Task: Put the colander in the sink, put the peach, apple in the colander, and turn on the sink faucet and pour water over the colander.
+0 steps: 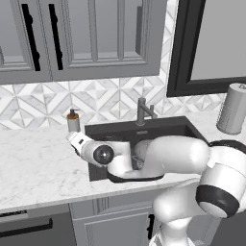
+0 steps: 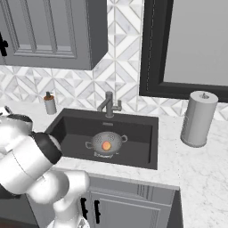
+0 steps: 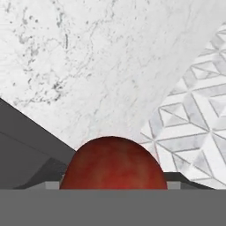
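The colander (image 2: pixel 106 144) sits on the floor of the sink (image 2: pixel 71 133), over the middle of the basin, with its two loop handles pointing to either side. The peach (image 2: pixel 106 145) rests inside the colander. The sink faucet (image 2: pixel 108 105) stands upright at the rear rim of the sink, against the tiled wall, with its spout angled to one side. A soap pump bottle (image 2: pixel 50 103) stands on the marble tabletop (image 2: pixel 200 169) at the rear left corner of the sink, and a paper towel roll (image 2: pixel 199 118) stands on the tabletop to the right of the basin. In the hand view, the apple (image 3: pixel 113 163) fills the lower centre of the frame, between the fingers of the gripper, with the tabletop and wall tiles beyond it. The fingers are closed on the apple and hold it.
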Motion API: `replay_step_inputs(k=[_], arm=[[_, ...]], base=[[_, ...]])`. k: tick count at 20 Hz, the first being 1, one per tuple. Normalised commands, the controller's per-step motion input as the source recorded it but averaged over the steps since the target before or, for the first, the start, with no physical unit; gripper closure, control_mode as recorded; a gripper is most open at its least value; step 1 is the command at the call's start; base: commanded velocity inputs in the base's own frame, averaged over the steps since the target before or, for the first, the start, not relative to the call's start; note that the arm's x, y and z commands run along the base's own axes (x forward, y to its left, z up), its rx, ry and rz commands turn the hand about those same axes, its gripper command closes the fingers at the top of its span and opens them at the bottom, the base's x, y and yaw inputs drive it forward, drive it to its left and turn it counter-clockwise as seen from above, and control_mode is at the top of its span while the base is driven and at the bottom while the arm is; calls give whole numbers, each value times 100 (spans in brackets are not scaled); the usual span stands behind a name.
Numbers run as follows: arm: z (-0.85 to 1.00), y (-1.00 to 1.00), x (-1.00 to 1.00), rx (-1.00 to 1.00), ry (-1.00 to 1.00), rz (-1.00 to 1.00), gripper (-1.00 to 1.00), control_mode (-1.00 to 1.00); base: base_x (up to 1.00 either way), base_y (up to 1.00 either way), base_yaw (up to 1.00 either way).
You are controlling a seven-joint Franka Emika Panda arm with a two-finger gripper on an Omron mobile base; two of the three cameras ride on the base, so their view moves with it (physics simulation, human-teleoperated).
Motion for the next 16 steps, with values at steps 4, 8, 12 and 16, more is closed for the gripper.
replay_step_inputs(k=[4,8,12,16], arm=[[100,-100,-45,36,8,-29,100,-100],[100,-100,-34,33,18,-29,100,-100],[100,-100,-24,32,21,-26,100,-100],[100,-100,-31,29,21,-26,100,-100]], base=[[0,0,0],[0,0,0],[0,0,0],[0,0,0]])
